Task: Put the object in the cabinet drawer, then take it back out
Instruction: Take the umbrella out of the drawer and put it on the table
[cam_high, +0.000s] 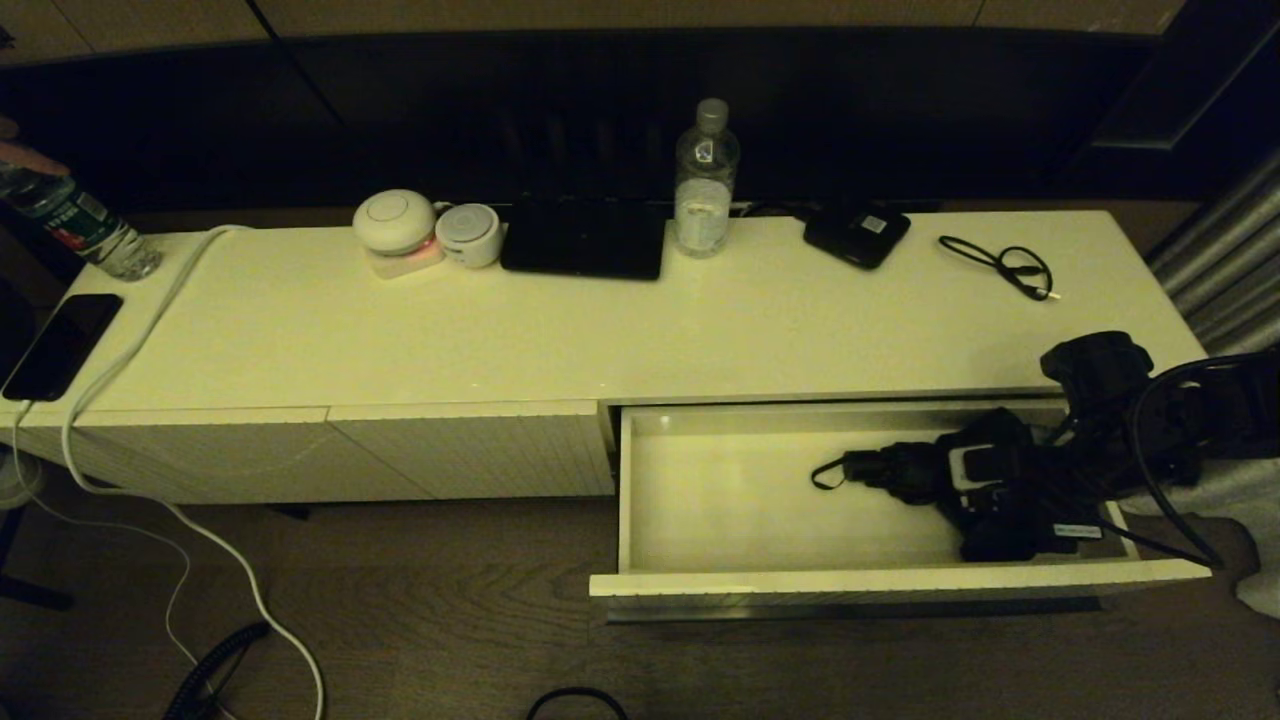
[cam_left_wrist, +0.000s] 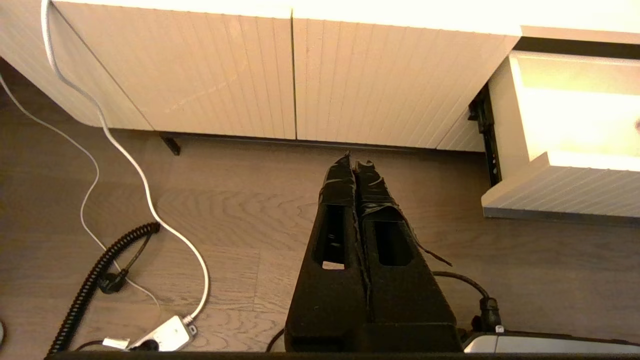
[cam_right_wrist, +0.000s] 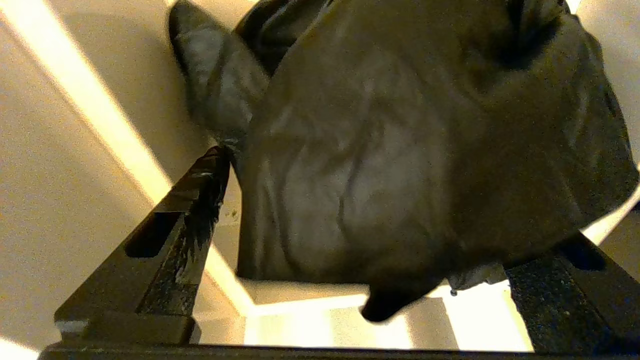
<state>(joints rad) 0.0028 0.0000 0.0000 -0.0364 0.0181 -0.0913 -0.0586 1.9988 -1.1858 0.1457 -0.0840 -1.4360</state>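
Object (cam_right_wrist: 380, 150) is a black folding umbrella, loosely furled, faint sheen on the folds, no clear outline. It sits inside the pulled-out drawer (cam_high: 700, 585), toward the drawer's right end; in the head view a thin strap loop (cam_high: 828, 472) trails off it to the left on the drawer floor. Drawer is cream-white, shallow, ribbed on the front, standing open from the right part of the low cabinet (cam_high: 620, 320). Right gripper (cam_right_wrist: 367, 240) reaches down into the drawer over the umbrella, fingers (cam_right_wrist: 170, 245) spread wide apart on either side of the fabric, not clamped on it; whether the pads touch the cloth cannot be told. In the head view the right arm comes in from the right edge and blends with the dark umbrella. Left gripper (cam_left_wrist: 356, 165) hangs parked low over the wood floor in front of the closed ribbed panels, fingers pressed together, holding nothing. On the cabinet top: water bottle (cam_high: 706, 180), small flat black box (cam_high: 857, 235), looped black cable (cam_high: 1005, 265), phone (cam_high: 60, 345).
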